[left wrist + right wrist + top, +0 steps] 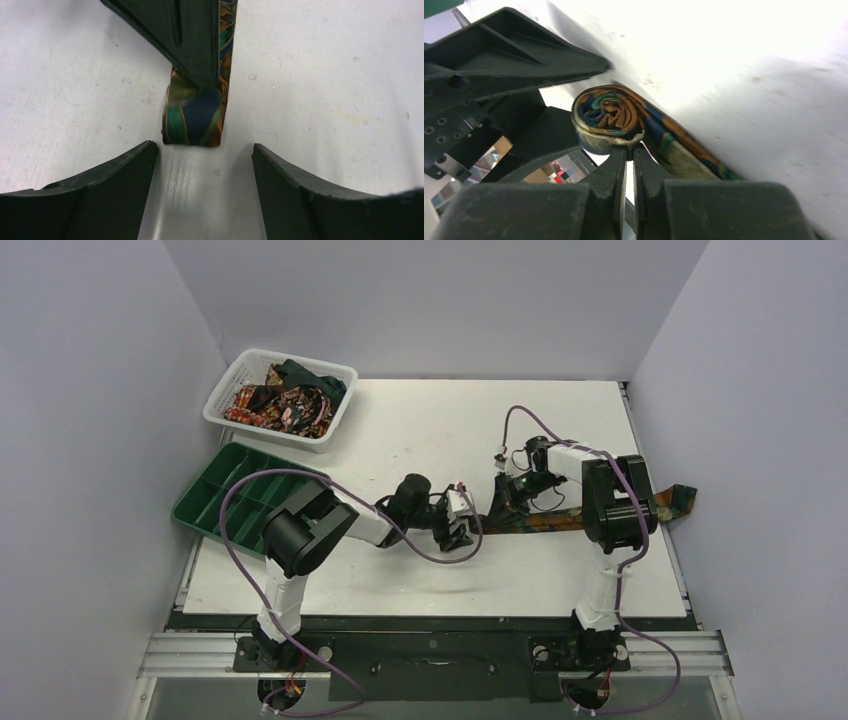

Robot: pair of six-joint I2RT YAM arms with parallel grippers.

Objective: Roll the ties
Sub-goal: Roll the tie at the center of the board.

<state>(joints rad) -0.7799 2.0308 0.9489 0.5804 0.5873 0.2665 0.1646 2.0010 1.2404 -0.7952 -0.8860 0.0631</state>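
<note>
One patterned tie (565, 521) lies as a strip across the table, its far end hanging over the right edge (681, 501). Its near end is rolled into a small coil (606, 120), which also shows in the left wrist view (192, 117). My right gripper (630, 148) is shut on the coil's outer edge and stands over it (503, 506). My left gripper (205, 150) is open and empty, low on the table just short of the coil, one finger on each side of its line (458, 532). More ties (285, 400) lie bunched in the basket.
A white mesh basket (225, 390) stands at the back left. A green compartment tray (215, 498) sits at the left edge, beside my left arm. Purple cables loop over both arms.
</note>
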